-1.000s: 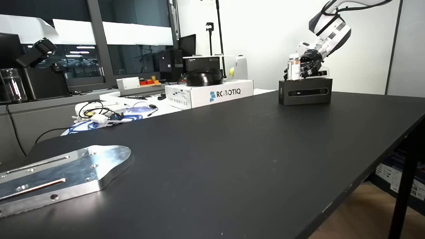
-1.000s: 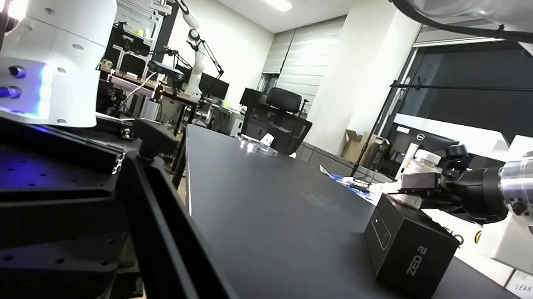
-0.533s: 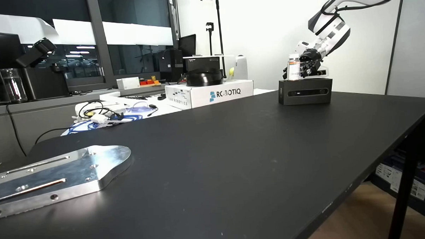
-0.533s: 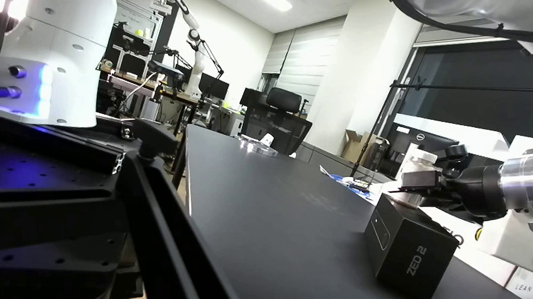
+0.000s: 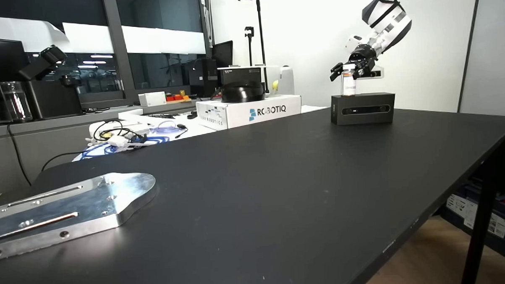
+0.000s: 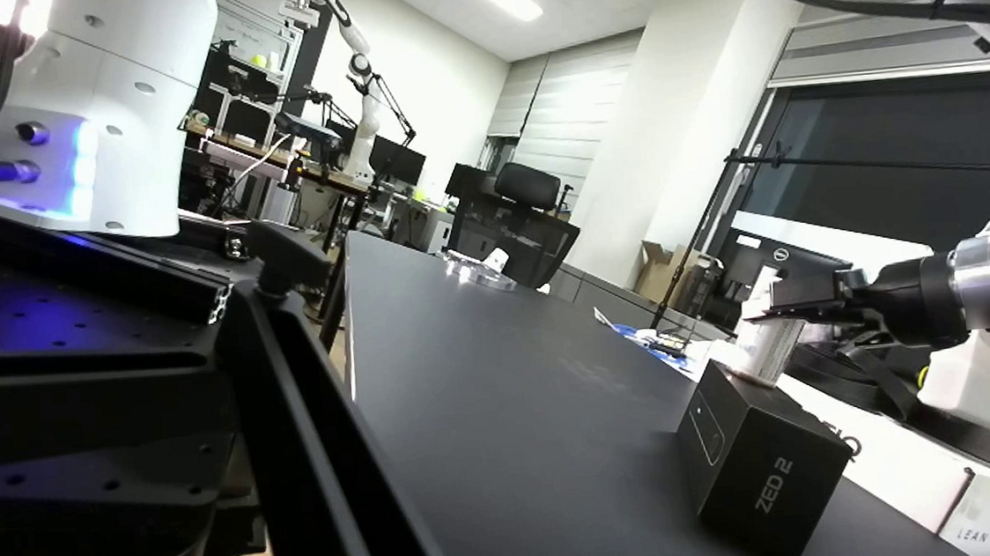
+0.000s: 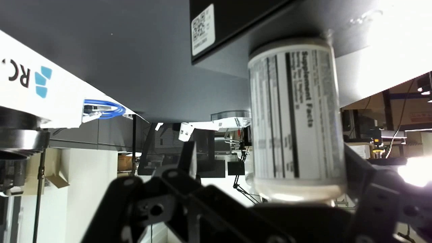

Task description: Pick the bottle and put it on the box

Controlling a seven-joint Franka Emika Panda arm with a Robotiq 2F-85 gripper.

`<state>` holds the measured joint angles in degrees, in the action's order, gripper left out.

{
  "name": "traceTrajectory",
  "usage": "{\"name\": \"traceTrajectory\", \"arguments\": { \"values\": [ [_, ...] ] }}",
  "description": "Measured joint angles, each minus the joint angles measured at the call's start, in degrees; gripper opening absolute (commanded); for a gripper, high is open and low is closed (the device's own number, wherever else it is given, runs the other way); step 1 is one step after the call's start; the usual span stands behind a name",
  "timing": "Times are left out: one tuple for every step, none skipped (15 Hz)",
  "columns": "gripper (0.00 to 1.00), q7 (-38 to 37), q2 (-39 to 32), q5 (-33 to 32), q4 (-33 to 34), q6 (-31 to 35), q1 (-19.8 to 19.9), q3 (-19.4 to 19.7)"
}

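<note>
end effector (image 5: 344,75) higher, bottle (image 5: 349,87) seemingly unmoved

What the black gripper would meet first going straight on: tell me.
Most likely the round white-labelled bottle that the open gripper straddles, standing on the low black rectangular box; exact depth is unclear.

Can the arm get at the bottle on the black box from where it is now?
Most likely yes: the gripper is open with the bottle between its jaws, and nothing visible blocks them closing. The bottle, upright on the box, sits nearer one jaw.
</note>
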<state>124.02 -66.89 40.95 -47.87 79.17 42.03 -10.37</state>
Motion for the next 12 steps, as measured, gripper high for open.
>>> {"name": "traceTrajectory", "arguments": {
  "values": [
    [1.00,0.0,0.6,0.0,0.0,-0.1,-0.1,-0.1],
    [1.00,-0.1,1.1,0.0,-0.1,-0.2,-0.2,-0.3],
    [1.00,-0.2,1.6,0.0,-0.1,-0.4,-0.2,-0.4],
    [1.00,-0.5,2.1,0.0,-0.1,-0.7,-0.3,-0.4],
    [1.00,-0.8,2.6,0.0,-0.1,-1.3,-0.4,-0.4],
    [1.00,-1.2,3.1,0.0,-0.2,-1.7,-0.4,-0.5],
    [1.00,-1.5,3.5,0.0,-0.2,-2.2,-0.5,-0.5],
    [1.00,-1.8,4.0,0.0,-0.2,-2.6,-0.5,-0.5],
    [1.00,-2.1,4.4,0.0,-0.3,-3.0,-0.6,-0.5],
    [1.00,-2.3,4.7,0.0,-0.3,-3.6,-0.7,-0.5],
    [1.00,-2.6,5.0,0.0,-0.3,-4.1,-0.8,-0.5],
    [1.00,-2.8,5.4,0.0,-0.4,-4.8,-0.9,-0.5]
  ]
}}
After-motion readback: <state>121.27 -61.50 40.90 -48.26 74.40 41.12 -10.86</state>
